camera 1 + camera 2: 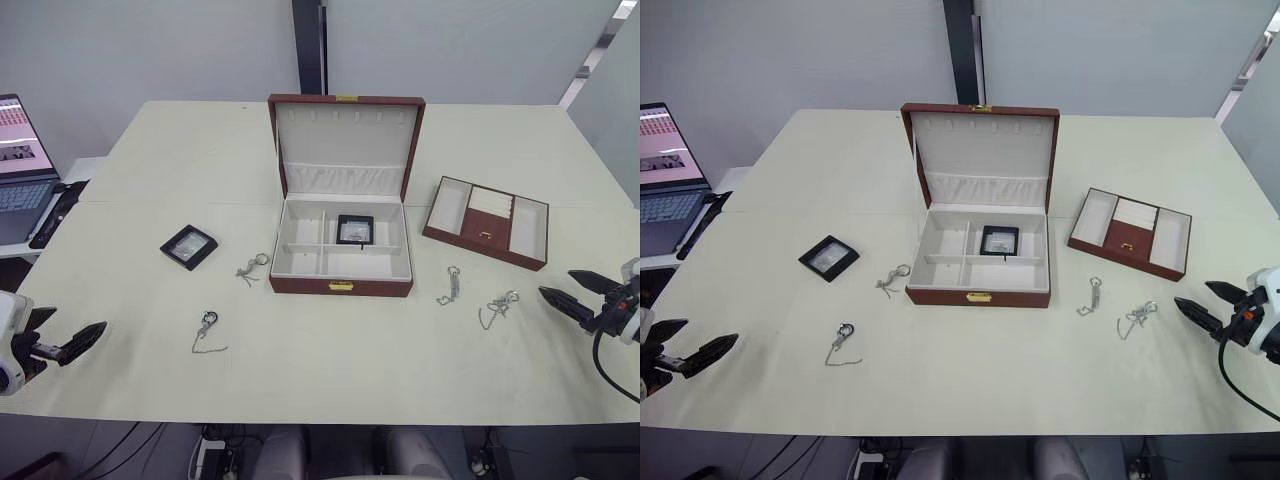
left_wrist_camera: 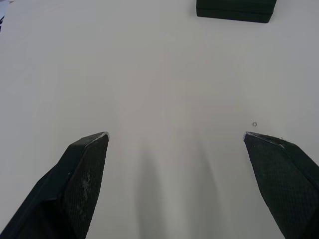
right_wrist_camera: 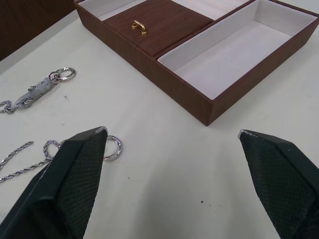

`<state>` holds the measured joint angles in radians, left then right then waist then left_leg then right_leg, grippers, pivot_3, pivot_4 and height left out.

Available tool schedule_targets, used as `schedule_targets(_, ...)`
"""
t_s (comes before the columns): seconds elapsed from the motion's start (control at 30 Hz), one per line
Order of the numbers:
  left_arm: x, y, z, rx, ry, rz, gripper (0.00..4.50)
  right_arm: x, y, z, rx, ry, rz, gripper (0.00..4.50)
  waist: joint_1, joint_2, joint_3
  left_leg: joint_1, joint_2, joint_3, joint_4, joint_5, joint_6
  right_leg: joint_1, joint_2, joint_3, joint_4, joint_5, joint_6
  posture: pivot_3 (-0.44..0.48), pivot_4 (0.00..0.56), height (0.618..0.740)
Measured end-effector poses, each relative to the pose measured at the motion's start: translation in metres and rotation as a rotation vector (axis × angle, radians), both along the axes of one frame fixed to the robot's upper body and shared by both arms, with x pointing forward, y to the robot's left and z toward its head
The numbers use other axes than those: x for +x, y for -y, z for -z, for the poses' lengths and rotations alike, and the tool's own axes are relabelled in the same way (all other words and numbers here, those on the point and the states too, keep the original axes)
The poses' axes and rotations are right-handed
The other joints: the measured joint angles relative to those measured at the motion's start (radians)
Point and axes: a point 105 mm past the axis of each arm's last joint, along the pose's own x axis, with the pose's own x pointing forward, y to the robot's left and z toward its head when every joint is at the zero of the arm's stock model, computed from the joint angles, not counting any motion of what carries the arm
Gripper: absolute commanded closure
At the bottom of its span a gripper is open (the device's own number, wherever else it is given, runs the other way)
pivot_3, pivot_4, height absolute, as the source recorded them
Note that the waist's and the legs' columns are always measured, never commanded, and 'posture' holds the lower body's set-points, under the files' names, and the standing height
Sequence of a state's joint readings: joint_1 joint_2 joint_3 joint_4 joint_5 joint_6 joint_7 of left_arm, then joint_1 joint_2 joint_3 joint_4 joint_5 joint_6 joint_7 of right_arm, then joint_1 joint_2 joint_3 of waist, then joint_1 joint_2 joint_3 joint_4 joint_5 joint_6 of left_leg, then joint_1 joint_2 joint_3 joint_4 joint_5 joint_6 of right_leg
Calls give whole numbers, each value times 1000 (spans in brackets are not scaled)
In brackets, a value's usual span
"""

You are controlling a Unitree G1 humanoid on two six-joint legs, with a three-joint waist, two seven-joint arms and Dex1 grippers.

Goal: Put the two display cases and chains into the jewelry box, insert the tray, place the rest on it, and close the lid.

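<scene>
The left tool (image 1: 72,343) hung released over the pale counter (image 1: 330,350), so it should approach the black-framed square display case (image 1: 189,246), left of the reddish-brown jewelry box (image 1: 341,285), from above.

Left arm low at the robot's left, white wrist housing visible. Left gripper (image 1: 72,337) of two black tapered fingers points inward and forward; fingers (image 2: 82,169) spread wide apart, holding nothing, hovering just above the surface.

Right arm low at the robot's right, white wrist with a black cable trailing beneath. Right gripper (image 1: 570,290) of two black pointed fingers (image 3: 75,172) aims inward, spread wide, empty.
</scene>
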<state>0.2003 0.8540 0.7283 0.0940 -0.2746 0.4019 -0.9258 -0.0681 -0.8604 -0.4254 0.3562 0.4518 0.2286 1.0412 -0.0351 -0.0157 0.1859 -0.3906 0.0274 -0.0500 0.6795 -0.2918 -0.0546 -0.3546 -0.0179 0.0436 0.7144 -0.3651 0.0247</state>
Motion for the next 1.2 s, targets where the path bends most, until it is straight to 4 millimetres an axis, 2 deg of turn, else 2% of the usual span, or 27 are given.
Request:
schedule_targets(0.27, 6, 5, 0, 18, -22, 43, 10, 0, -1, 0, -1, -2, -6, 0, 0, 0, 0, 1, 0, 0, 0, 0, 0, 0, 0, 0, 0, 0, 0, 0, 150, 740)
schedule_targets(0.37, 13, 11, -5, 34, -28, 92, 10, 4, -9, -7, -3, 2, -53, 0, 0, 0, 0, 1, 0, 0, 0, 0, 0, 1, 0, 0, 0, 0, 0, 0, 150, 740)
schedule_targets(0.53, 37, 33, -18, 68, -28, 225, 10, 13, -53, -50, -2, 78, -242, 0, 0, 0, 0, 1, 0, 0, -1, 0, 0, 1, 0, 0, 0, 0, 0, 0, 150, 740)
schedule_targets(0.63, 58, 55, -25, 85, -32, 329, 10, 13, -93, -81, -7, 122, -407, 0, 2, 0, 0, 1, 0, -1, -1, 0, 0, 1, 1, -1, 0, 0, 0, 0, 150, 740)
schedule_targets(0.73, 80, 75, -35, 86, -19, 398, 10, 11, -128, -99, 2, 147, -546, 0, 2, 0, 0, 0, 0, -2, 0, 0, 0, 0, 1, -2, -1, 0, 0, 0, 150, 740)
schedule_targets(0.97, 121, 110, -38, 51, -63, 415, 10, 3, -188, -115, -12, 177, -751, 0, 3, 0, 0, -8, -1, -2, 1, 0, 0, -6, 1, -3, 1, 0, 0, 0, 150, 740)
schedule_targets(1.2, 134, 118, -18, 36, -154, 350, 10, -3, -208, -119, 0, 190, -804, 0, 1, 0, 0, -10, 0, 0, 1, 0, 0, -12, 1, -3, 3, 0, 0, 0, 150, 740)
